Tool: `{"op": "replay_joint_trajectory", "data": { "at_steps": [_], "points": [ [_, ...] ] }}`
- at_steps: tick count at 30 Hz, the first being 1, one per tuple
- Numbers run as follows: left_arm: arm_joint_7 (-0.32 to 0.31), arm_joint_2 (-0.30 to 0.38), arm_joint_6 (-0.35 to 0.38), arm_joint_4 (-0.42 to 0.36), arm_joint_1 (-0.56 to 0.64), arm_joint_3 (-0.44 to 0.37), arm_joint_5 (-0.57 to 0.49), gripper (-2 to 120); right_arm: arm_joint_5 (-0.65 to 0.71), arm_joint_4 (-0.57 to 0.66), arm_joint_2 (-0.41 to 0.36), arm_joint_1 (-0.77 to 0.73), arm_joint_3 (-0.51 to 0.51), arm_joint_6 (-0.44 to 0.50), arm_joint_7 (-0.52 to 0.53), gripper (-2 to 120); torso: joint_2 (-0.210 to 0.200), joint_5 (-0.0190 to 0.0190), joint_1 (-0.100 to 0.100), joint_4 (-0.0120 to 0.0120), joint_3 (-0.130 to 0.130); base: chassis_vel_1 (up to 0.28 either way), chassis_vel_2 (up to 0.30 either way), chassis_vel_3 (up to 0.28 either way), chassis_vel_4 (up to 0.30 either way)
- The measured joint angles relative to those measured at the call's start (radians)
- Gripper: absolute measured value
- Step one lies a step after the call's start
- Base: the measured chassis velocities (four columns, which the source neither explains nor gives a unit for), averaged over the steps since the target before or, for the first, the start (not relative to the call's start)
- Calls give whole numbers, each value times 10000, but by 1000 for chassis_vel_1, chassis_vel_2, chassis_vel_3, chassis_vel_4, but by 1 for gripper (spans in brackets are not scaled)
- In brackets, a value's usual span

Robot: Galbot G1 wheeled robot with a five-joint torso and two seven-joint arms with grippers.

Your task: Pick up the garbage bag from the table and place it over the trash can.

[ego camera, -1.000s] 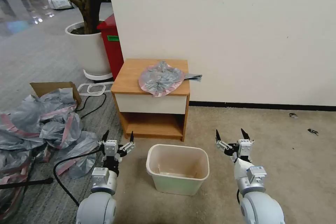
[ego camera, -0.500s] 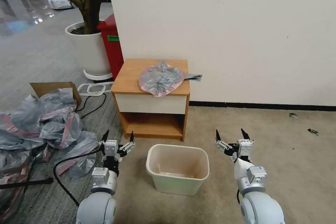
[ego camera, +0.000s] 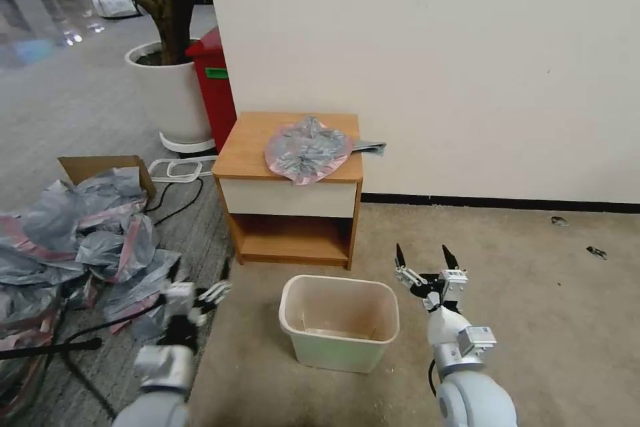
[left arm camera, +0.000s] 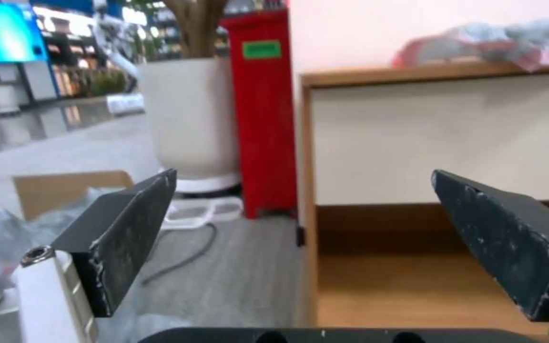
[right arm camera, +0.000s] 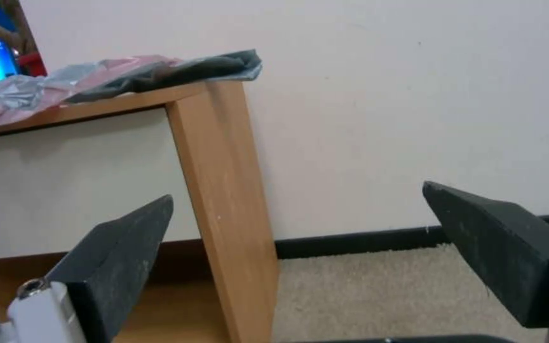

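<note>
**Silver-white arms, black wedge fingers**

Two arms of glossy silver-white, rounded shells swelling toward the shoulders. On the right forearm a small boxy grey block with a dark marking; a black cable looping beside the right elbow. Right hand (ego camera: 424, 259): white metal knuckle block, black linkage, two slim black pointed fingers (ego camera: 400, 255). Left hand (ego camera: 200, 291): same white block on a black wrist section, blurred. Seen from the wrists: flat, matte black finger pads (left arm camera: 128, 228) tapering to wedges, edges scuffed and speckled with pale wear; white bracket at the base with a round silver screw head; dark curved housing below.
</note>
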Motion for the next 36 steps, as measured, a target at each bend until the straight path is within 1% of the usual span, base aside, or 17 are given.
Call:
{"op": "replay_joint_trajectory", "data": {
  "at_steps": [3, 4, 6, 7, 13, 15, 17, 18, 19, 22, 23, 27, 28, 31, 33, 34, 36],
  "points": [
    [182, 75, -237, 18, 171, -70, -183, 100, 25, 0, -9, 50, -19, -17, -6, 100, 0, 6, 0, -1, -1, 0, 0, 0, 0],
    [380, 88, -337, 105, 260, -60, -266, 100, 41, -23, -51, 133, -12, -29, -10, 100, 0, -10, 0, 1, 0, 0, 0, 0, 0],
    [568, 120, -472, 151, 273, -68, -334, 100, 132, -102, -160, 307, 0, -45, -9, 100, 0, 5, 0, -3, 0, 0, 0, 0, 0],
    [630, 136, -514, 176, 272, -65, -357, 100, 223, -155, -252, 424, 6, -57, -4, 100, 0, 0, 0, -3, 0, 0, 0, 0, 0],
    [737, 224, -780, 294, 186, 13, -405, 100, 920, -481, -702, 1384, -62, -68, 5, 100, 0, 0, 0, -4, 0, 0, 0, 0, 0],
    [745, 262, -976, 346, 104, 98, -403, 100, 1674, -777, -981, 2173, -310, -97, 184, 100, 0, 2, 0, -5, 0, 0, 0, 0, 0],
    [539, 280, -1099, 362, -22, 238, -401, 100, 2599, -1063, -1260, 3021, -624, -337, 474, 100, 0, 0, 0, -2, 0, 0, 0, 0, 0],
    [539, 280, -1099, 362, -22, 238, -401, 100, 2599, -1063, -1260, 3021, -624, -337, 474, 100, 0, 0, 0, -2, 0, 0, 0, 0, 0],
    [411, 285, -1114, 361, -74, 313, -393, 100, 3281, -1175, -1393, 3411, -803, -520, 668, 100, 0, 0, 0, -3, 2, 0, 0, 0, 0],
    [228, 209, -1141, 314, -175, 462, -184, 100, 6076, -1468, -1575, 4633, -1449, -1182, 1485, 100, 0, 0, 0, -4, 1, 0, 0, 0, 0],
    [228, 209, -1141, 314, -175, 462, -184, 100, 6076, -1468, -1575, 4633, -1449, -1182, 1485, 100, 0, 0, 0, -4, 1, 0, 0, 0, 0],
    [185, -9, -1240, 314, -58, 496, 85, 100, 8066, -2207, -1396, 5957, -1837, -1474, 2214, 100, -1, 0, 0, -3, 2, 0, 0, 0, 0],
    [185, -9, -1240, 314, -58, 496, 85, 100, 8066, -2207, -1396, 5957, -1837, -1474, 2214, 100, -1, 0, 0, -3, 2, 0, 0, 0, 0],
    [-169, -165, -1290, 286, 136, 408, 399, 100, 9392, -3047, -1189, 6825, -1928, -1832, 2774, 100, -1, -2, 0, -4, 1, 0, 0, 0, 0],
    [-270, -228, -1312, 241, 230, 349, 452, 100, 9722, -3730, -1005, 7291, -1935, -1958, 2891, 100, -1, 1, 0, -1, 1, 0, 0, 0, 0],
    [-270, -228, -1312, 241, 230, 349, 452, 100, 9722, -3730, -1005, 7291, -1935, -1958, 2891, 100, -1, 1, 0, -1, 1, 0, 0, 0, 0],
    [-310, -273, -1347, 231, 297, 306, 534, 100, 9972, -4445, -804, 7767, -1935, -2066, 3032, 100, -2, 1, 0, -2, 1, 0, 0, 0, 0]
  ]
}}
